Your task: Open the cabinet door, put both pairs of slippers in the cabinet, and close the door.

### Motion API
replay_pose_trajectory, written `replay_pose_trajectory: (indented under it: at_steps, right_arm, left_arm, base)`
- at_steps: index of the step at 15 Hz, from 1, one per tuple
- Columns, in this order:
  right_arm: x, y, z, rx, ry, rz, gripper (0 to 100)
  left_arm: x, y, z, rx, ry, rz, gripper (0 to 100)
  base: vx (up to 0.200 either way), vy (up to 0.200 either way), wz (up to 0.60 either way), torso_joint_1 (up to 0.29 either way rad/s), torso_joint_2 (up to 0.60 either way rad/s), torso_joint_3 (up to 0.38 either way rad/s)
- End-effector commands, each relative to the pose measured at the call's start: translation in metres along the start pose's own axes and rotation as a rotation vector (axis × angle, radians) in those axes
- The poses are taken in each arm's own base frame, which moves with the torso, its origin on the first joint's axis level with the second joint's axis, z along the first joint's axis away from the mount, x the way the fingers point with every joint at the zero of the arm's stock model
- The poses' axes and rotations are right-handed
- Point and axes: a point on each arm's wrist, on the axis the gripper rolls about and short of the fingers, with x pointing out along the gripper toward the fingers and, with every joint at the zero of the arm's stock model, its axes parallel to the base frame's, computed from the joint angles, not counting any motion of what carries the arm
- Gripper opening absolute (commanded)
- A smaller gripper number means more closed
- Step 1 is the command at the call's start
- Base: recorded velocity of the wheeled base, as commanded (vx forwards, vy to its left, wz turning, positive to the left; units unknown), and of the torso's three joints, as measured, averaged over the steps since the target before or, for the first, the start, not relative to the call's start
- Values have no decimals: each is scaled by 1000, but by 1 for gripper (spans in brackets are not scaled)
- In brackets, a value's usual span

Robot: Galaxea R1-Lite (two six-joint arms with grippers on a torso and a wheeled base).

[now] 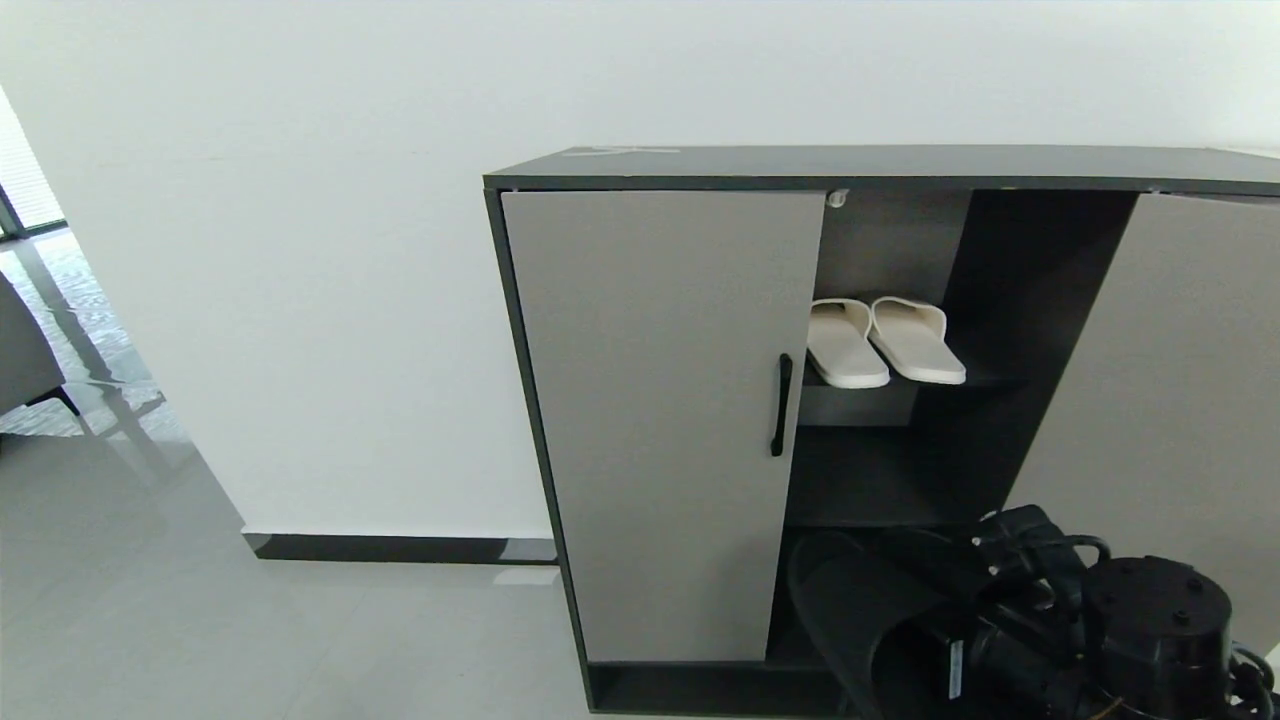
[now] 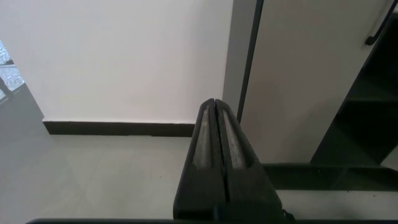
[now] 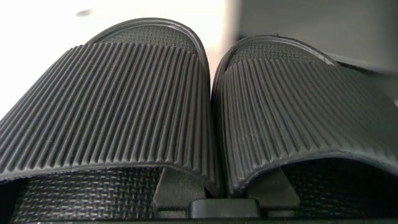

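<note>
Right end effector point(image 3: 219, 194) is clamping the pair of black ribbed rubber slippers point(image 3: 143, 106) by their touching inner edges, low before the open side of the dark grey cabinet point(image 1: 900, 165). They're looking light, bendy and grippy, so pinching both together near the straps is suiting them. Left end effector point(image 2: 214, 143) is hanging clenched, empty.

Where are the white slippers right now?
In the head view, the pair of white open-toe slippers lies on the upper shelf inside the dark cabinet, right of its closed grey door, above the black ribbed slippers.
</note>
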Motion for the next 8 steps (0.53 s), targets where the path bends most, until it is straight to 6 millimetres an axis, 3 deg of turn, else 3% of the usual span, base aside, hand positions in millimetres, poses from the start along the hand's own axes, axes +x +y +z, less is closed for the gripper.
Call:
replay_pose_trajectory:
  at_steps: [1, 3, 4, 8]
  right_arm:
    - [21, -17, -10, 31, 2, -145, 0]
    - [40, -27, -12, 55, -57, -214, 0]
    - [56, -41, -22, 51, -36, -280, 0]
    - [82, -57, -18, 66, -75, -336, 0]
  left_arm:
    - [0, 0, 0, 1, 2, 0, 0]
    - [0, 0, 0, 2, 2, -1, 0]
    - [0, 0, 0, 2, 3, -1, 0]
    - [0, 0, 0, 2, 2, -1, 0]
  base:
    - [0, 0, 0, 0, 0, 0]
    - [0, 0, 0, 0, 0, 0]
    - [0, 0, 0, 0, 0, 0]
    - [0, 0, 0, 1, 1, -72]
